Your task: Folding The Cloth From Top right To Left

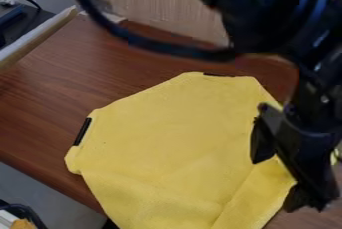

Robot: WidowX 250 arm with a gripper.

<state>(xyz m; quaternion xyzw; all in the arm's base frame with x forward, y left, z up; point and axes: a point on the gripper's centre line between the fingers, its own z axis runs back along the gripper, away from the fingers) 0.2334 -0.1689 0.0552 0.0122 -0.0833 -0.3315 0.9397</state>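
On the left, bare brown wood of the worktop [40, 98] is seen beside the yellow cloth [167, 138], and a short black strip [82, 132] is set along the cloth's left edge. The cloth is spread mostly flat across the middle of the worktop and towards the near side, its left and far-right corners laid down, so the fold is judged to be unmade. If only the right side is lifted, the whole piece could be dragged leftwards over the smooth wood, since nothing is seen to pin it. Another dark strip [220, 75] is shown at the far edge. Towards the near right, a crease is run through the fabric; if it is caught with the edge, a doubled, crooked fold could be made. At the right, the tool [274, 185] is held low over the cloth's right side, its fingers spread wide with yellow fabric seen between them. Too shallow a pinch could let the edge be slipped loose, while the worktop could be scraped if the fingertips were pressed too low.
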